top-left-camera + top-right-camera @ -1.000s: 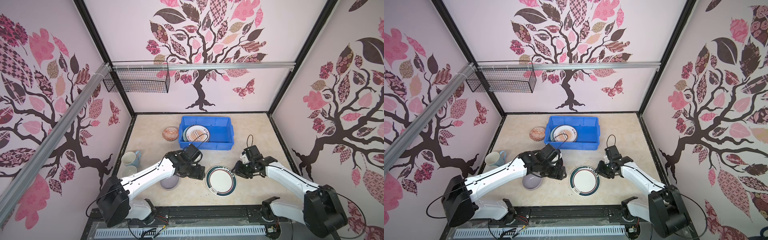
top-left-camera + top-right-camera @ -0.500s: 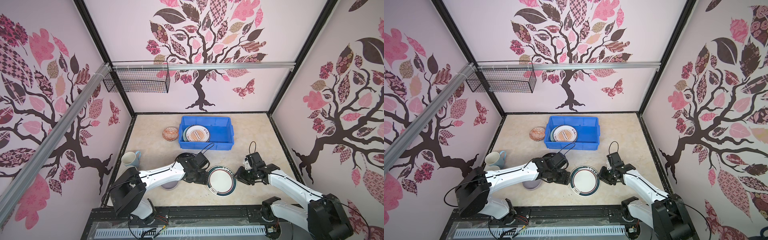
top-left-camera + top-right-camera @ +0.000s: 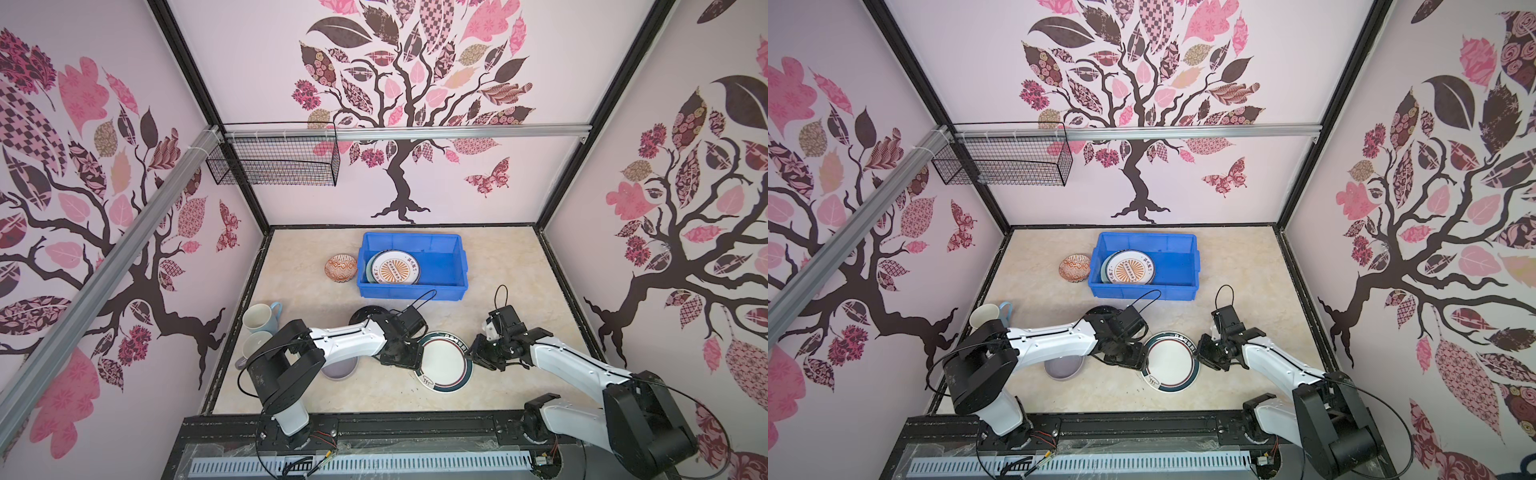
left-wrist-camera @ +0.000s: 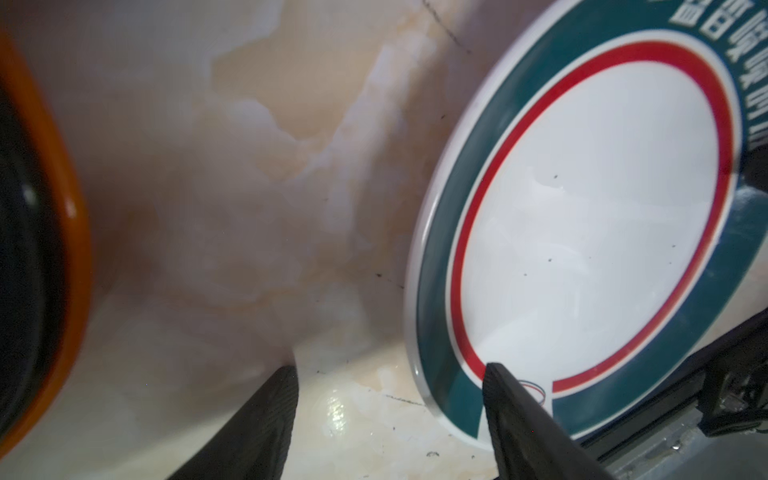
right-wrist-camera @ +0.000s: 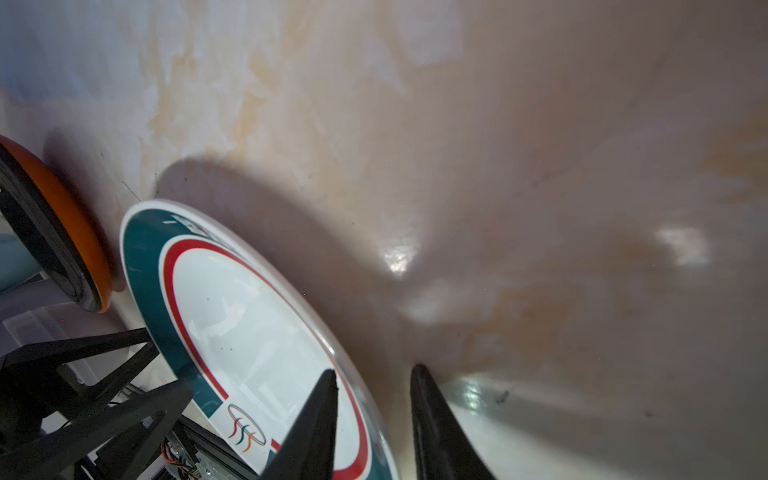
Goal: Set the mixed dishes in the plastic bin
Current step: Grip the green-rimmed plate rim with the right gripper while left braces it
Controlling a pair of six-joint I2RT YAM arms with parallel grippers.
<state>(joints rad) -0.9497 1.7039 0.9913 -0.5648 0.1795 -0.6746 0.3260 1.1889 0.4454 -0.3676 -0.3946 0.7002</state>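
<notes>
At your far left, the 2 mugs (image 3: 261, 319) stand close together by the wall. Just right of them the lavender bowl (image 3: 338, 369) sits on the table (image 3: 299, 286), partly hidden under the left arm. Farther back, the patterned bowl (image 3: 340, 268) lies outside the bin (image 3: 413, 289), just beside its left wall. The black plate (image 3: 365, 313) rests on the table behind the left wrist, and its orange underside shows in the left wrist view.

Your left gripper (image 4: 388, 368) is at the left edge of the teal plate (image 3: 444, 361). Its jaws are wide apart, 1 finger over the plate's rim band and the other over bare table, with nothing held. The teal plate lies in front of the bin, fully outside it. Inside the bin, the sunburst plate (image 3: 395, 270) sits in the left half.

Your right gripper (image 5: 372, 370) straddles the teal plate's right rim, 1 finger above the face and 1 outside. A gap shows beside the rim, so it is not clamped.
</notes>
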